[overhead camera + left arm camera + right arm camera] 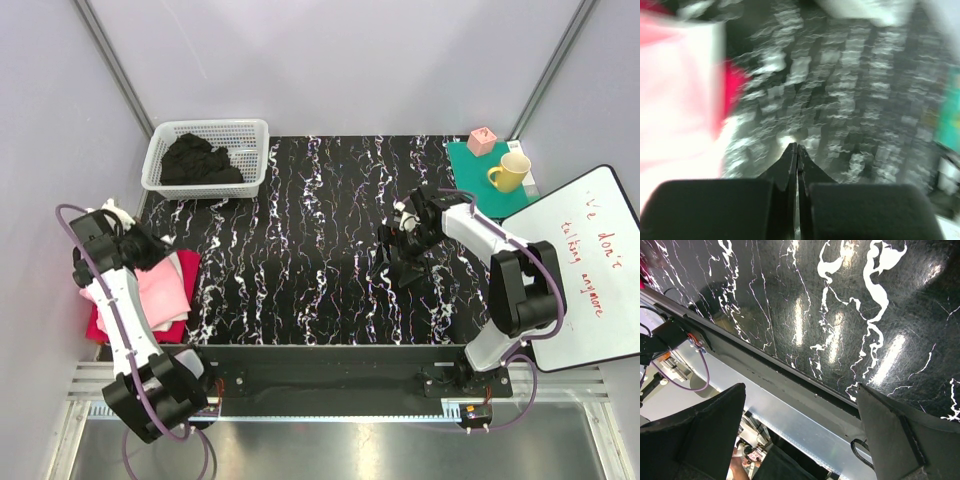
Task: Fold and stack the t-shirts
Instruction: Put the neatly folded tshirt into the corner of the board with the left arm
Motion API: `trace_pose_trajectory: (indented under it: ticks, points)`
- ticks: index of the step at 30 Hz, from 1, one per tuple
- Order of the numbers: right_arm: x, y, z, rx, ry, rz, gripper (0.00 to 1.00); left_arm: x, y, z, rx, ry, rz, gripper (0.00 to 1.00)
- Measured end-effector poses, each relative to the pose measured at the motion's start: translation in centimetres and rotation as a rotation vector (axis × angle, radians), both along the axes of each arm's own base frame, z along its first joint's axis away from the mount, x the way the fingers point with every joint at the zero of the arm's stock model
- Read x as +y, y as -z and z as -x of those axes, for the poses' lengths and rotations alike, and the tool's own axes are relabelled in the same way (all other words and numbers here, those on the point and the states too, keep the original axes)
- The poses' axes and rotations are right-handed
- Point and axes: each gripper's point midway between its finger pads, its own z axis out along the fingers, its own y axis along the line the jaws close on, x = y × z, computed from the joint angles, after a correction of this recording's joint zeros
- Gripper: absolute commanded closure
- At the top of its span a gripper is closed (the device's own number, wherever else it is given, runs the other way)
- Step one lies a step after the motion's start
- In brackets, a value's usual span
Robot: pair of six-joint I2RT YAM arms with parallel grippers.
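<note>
A folded pink t-shirt (163, 285) lies on a red one (100, 322) at the table's left edge. Both show blurred in the left wrist view, pink (675, 90) over red (735, 85). More black t-shirts (198, 158) lie crumpled in a white basket (255, 135) at the back left. My left gripper (148, 250) is shut and empty at the far edge of the stack; its tips (796, 147) meet over the marble table. My right gripper (400, 258) is wide open and empty above the table's right middle, and its fingers (705, 425) frame the table's near edge.
A green mat (465, 165) at the back right holds a yellow mug (512, 172) and a pink cube (482, 140). A whiteboard (590, 270) with red writing lies at the right edge. The black rail (790, 375) runs along the table's front.
</note>
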Motion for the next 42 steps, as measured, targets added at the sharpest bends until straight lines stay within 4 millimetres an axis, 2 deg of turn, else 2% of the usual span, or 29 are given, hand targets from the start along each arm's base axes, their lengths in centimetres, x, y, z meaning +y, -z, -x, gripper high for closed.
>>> trace_pose_trajectory:
  ticks: [4,7,11,17,23,27,30,32,36,39,42]
  points:
    - [-0.1,0.0,0.3,-0.001,0.0,0.0,0.0,3.1,2.9,3.2,0.201,-0.153,-0.147,1.0]
    - [-0.1,0.0,0.4,0.0,0.0,0.0,0.0,4.6,3.7,4.8,0.292,-0.221,-0.215,1.0]
    - [-0.1,0.0,0.4,-0.001,0.0,-0.001,0.0,5.8,4.2,6.0,0.355,-0.28,-0.264,1.0]
    - [-0.1,-0.1,0.5,-0.001,0.0,-0.003,0.0,7.1,5.9,5.7,0.439,-0.332,-0.253,1.0]
    - [-0.2,0.1,0.8,0.006,0.0,-0.002,0.0,8.0,8.0,3.4,0.456,-0.333,-0.203,1.0]
    - [-0.2,0.1,0.8,0.007,0.0,-0.001,0.0,7.4,10.2,1.1,0.478,-0.261,-0.101,1.0]
    - [-0.2,0.1,0.8,0.007,0.001,-0.001,0.0,6.1,12.6,-0.6,0.517,-0.17,-0.011,1.0]
    - [-0.2,0.1,0.8,0.008,0.003,0.0,0.0,5.0,14.0,-1.6,0.547,-0.104,0.029,1.0]
    - [-0.2,0.1,0.8,0.012,0.009,0.001,0.0,1.4,16.8,-3.3,0.607,0.052,0.086,1.0]
    - [-0.2,0.1,0.8,0.014,0.014,0.002,0.0,-0.3,17.5,-3.2,0.635,0.11,0.098,1.0]
    - [-0.2,0.1,0.9,0.015,0.02,0.003,0.0,-0.1,16.6,-3.6,0.61,0.109,0.076,1.0]
